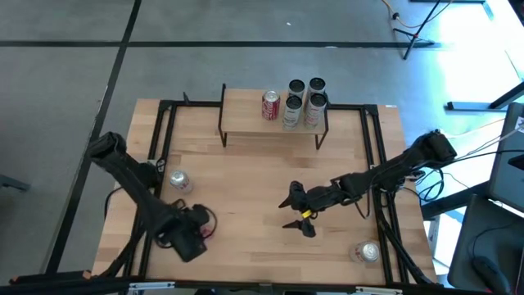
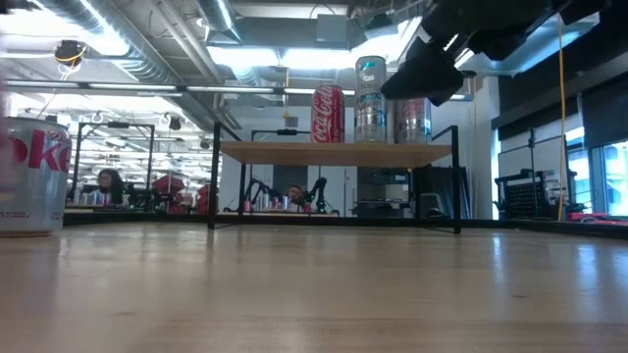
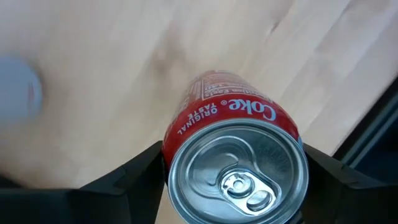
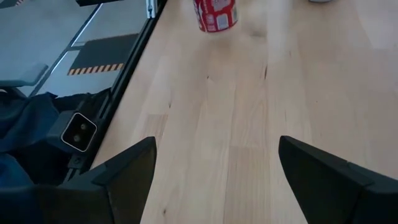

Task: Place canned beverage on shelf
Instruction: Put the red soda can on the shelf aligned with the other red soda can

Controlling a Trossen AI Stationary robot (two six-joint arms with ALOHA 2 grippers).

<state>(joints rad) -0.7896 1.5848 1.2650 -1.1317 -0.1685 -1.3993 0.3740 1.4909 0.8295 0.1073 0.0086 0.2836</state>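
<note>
A red Coke can [image 3: 233,155] is held in my left gripper above the wooden table; the right wrist view also shows this red can [image 4: 216,14]. My left gripper [image 3: 233,186] points down over it near the table's near left, one finger [image 3: 140,171] on each side of the can. In the high view my left gripper [image 1: 192,233] hides the can. The shelf [image 1: 274,123] stands at the far edge and carries another red can [image 1: 271,105] and several silver cans [image 1: 304,106]. My right gripper [image 1: 296,213] hangs open over the table's middle right with nothing between its fingers. My left gripper holds the red can from above, its fingers flanking the can's side wall [image 3: 186,118] just below the top rim. The can's top [image 3: 239,180] covers the fingers' inner faces. The can is in the air above the table.
A silver can [image 1: 179,180] stands on the table just beyond my left gripper, and it looms at the left in the low view [image 2: 29,176]. Another silver can [image 1: 368,251] stands at the near right. A black frame [image 1: 164,131] runs along the table's edges.
</note>
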